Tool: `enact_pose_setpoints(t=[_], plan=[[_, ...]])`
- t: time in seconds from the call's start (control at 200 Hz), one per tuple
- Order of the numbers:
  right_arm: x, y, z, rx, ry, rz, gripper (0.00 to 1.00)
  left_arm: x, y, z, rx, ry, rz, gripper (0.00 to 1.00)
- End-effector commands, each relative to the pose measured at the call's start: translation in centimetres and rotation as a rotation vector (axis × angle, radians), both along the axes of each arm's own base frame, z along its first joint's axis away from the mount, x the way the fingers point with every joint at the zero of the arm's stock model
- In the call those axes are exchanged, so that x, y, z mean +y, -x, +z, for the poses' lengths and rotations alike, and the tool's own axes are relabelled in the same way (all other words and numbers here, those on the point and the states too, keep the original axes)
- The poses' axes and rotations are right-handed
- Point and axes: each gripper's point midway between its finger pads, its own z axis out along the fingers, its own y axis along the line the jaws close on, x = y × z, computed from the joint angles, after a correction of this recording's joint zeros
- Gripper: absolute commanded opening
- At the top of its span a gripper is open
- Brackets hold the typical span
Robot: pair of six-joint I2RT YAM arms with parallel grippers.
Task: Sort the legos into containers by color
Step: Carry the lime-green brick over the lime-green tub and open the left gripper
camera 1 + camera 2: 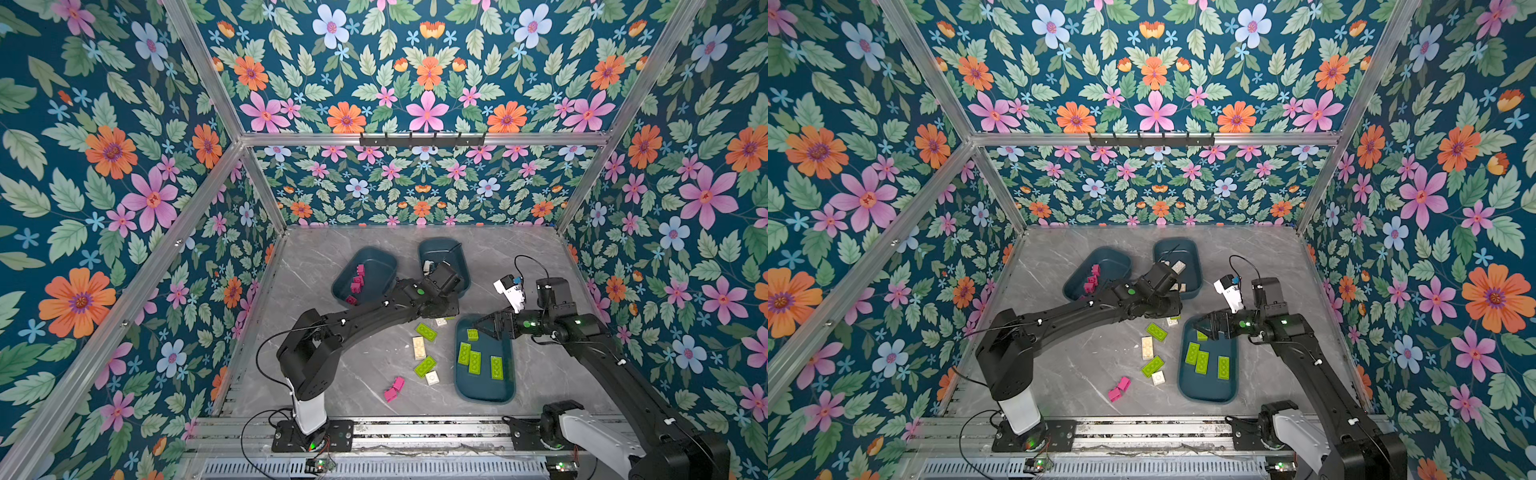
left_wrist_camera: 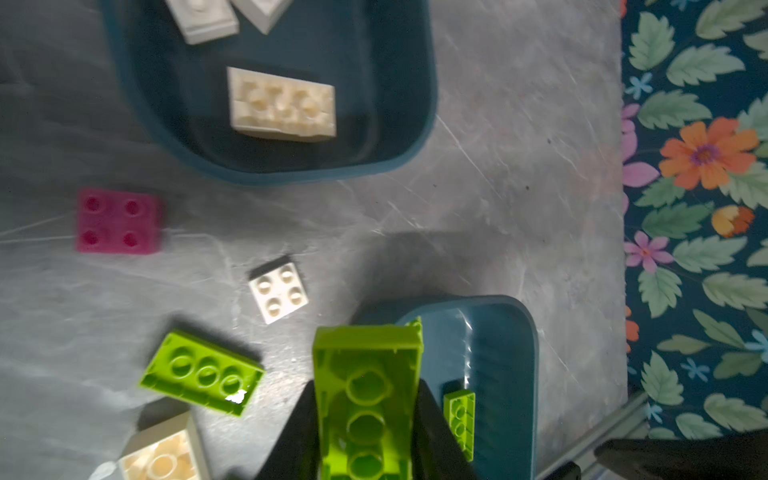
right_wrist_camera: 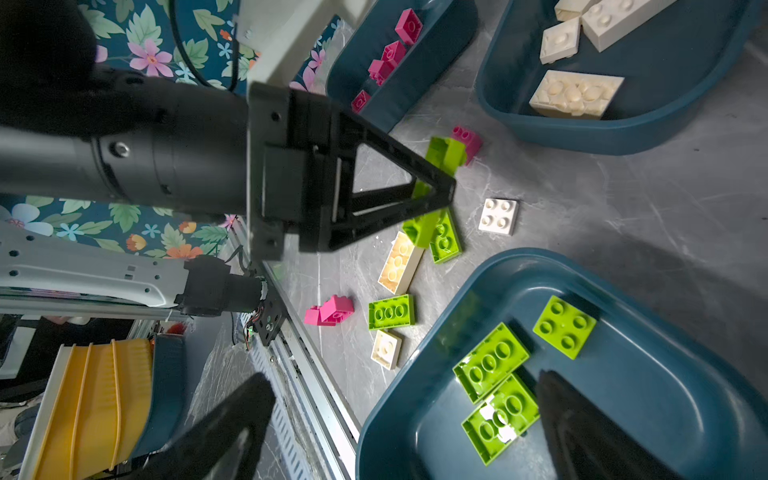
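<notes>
Left wrist view: left claw (image 2: 365, 386) pinches a lime oblong brick (image 2: 368, 419) across its narrow sides, over the counter (image 2: 498, 187) beside the green-brick tub (image 2: 503, 353), its likely colour-matched destination. Right claw (image 1: 482, 323) hangs spread and empty above that tub.

Teal tubs, three brick colours, floral walls.
Tubs (image 1: 376, 270) are showing dark teal; pink bricks (image 1: 356, 284), lime green bricks (image 1: 475, 361) and cream bricks (image 2: 282, 104) are showing plain. Table (image 1: 374, 353) is showing grey marble with pale veins. Wallpaper (image 1: 428, 62) is showing pink, orange and pale blue flowers with green leaves on teal.
</notes>
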Motion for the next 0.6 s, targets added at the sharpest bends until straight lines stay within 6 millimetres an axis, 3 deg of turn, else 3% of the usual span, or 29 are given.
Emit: enact_pose_setpoints(t=[0.0, 0.18, 0.35, 0.595], plan=[[0.2, 0.6, 1.0, -0.045, -0.013, 0.041, 0.99, -3.1, 1.0, 0.6, -0.019, 0.097, -0.133, 0.21], [0.4, 1.4, 1.5, -0.065, -0.028, 0.062, 0.99, -6.5, 2.0, 0.1, -0.009, 0.194, -0.22, 0.2], [0.2, 1.9, 1.3, -0.068, -0.024, 0.063, 0.99, -6.7, 2.6, -2.3, 0.032, 0.202, -0.229, 0.2], [0.1, 2.3, 0.9, -0.06, -0.02, 0.063, 0.99, -7.4, 3.7, -2.0, 0.055, 0.257, -0.288, 0.34]])
